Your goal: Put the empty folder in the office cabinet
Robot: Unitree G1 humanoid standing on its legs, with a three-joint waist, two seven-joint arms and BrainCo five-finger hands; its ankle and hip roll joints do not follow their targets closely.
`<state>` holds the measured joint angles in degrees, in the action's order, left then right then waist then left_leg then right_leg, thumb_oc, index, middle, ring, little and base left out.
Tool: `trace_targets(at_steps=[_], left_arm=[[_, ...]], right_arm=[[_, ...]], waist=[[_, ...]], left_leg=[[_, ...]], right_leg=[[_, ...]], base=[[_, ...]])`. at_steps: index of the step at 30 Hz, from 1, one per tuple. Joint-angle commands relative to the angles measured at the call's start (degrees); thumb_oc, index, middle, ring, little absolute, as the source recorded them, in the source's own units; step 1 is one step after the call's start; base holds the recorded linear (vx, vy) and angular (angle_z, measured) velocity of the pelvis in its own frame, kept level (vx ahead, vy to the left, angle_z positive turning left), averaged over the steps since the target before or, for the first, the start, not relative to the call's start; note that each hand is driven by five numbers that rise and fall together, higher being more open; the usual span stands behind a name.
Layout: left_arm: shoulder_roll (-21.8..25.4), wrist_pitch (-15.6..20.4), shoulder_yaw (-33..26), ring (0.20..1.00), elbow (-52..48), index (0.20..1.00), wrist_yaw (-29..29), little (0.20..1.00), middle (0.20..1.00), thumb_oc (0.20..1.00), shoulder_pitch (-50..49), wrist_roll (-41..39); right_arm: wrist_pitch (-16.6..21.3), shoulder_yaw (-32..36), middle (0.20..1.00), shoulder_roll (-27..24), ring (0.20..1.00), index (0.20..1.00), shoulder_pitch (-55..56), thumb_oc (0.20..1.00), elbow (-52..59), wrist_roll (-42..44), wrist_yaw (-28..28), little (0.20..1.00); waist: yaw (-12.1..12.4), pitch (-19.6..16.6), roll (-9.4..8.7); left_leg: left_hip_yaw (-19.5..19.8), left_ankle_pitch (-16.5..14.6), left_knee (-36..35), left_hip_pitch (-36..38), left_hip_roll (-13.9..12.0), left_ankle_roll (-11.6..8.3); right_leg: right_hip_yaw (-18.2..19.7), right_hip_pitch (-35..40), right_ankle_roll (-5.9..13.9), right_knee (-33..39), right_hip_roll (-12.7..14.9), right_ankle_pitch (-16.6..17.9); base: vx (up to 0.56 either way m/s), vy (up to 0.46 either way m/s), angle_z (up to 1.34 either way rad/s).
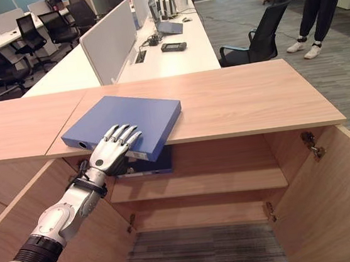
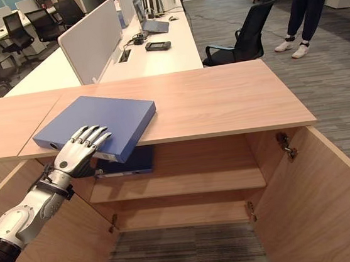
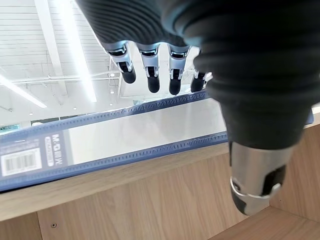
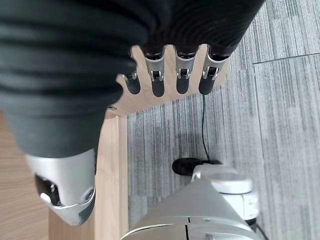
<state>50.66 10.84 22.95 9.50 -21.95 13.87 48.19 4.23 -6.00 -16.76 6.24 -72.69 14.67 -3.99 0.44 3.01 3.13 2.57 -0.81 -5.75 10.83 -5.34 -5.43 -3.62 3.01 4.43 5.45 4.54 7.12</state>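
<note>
A blue folder [image 1: 123, 121] lies flat on the wooden cabinet top [image 1: 241, 98], with its near corner jutting past the front edge. My left hand [image 1: 111, 152] is at that corner. Its straight fingers [image 3: 150, 75] rest over the folder's top, and the thumb [image 3: 255, 185] hangs apart below the labelled spine [image 3: 125, 135], in front of the wood. Below the top the office cabinet stands with both doors swung out. My right hand [image 4: 157, 82] hangs with relaxed fingers beside a wooden door edge, above the carpet, holding nothing.
A darker blue folder [image 1: 147, 164] lies on the cabinet's upper shelf [image 1: 219, 183], just under my left hand. The right door [image 1: 335, 201] stands out to the side. Behind are desks, a black chair [image 1: 259, 36] and a standing person [image 1: 321, 0].
</note>
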Motion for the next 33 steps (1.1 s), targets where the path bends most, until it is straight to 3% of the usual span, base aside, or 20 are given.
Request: trace_targets(at_steps=[1,33], left_arm=[[1.3,-1.4,-0.9,1.0,0.8,1.0,-1.8,1.0,1.0,1.0,8.6,-1.0],[-1.0,-3.0,1.4,1.0,6.0,1.0,-1.8,1.0,1.0,1.0,10.7,-0.8]], right_arm=[[-0.1,0.9,1.0,-0.6,1.0,1.0,-4.2,1.0,-3.3,1.7,-0.5,1.0],[-0.3,1.2,1.0,-1.2,1.0,1.0,-4.4,1.0,-3.2,1.7,-0.7,1.0]], waist=[[-0.5,1.8,-0.87],[-1.4,1.7,-0.94]], left_leg=[[-1.8,-1.1,0.8,-1.0,0.4,-0.86],[-2.6,-1.2,0.8,-1.1,0.5,-0.78]], right_leg=[[0.6,6.3,4.93,-1.0,1.7,-9.8],[0.9,6.0,5.06,-1.1,1.7,-9.7]], base=[[0.0,0.0,0.0],[0.0,0.0,-0.01]])
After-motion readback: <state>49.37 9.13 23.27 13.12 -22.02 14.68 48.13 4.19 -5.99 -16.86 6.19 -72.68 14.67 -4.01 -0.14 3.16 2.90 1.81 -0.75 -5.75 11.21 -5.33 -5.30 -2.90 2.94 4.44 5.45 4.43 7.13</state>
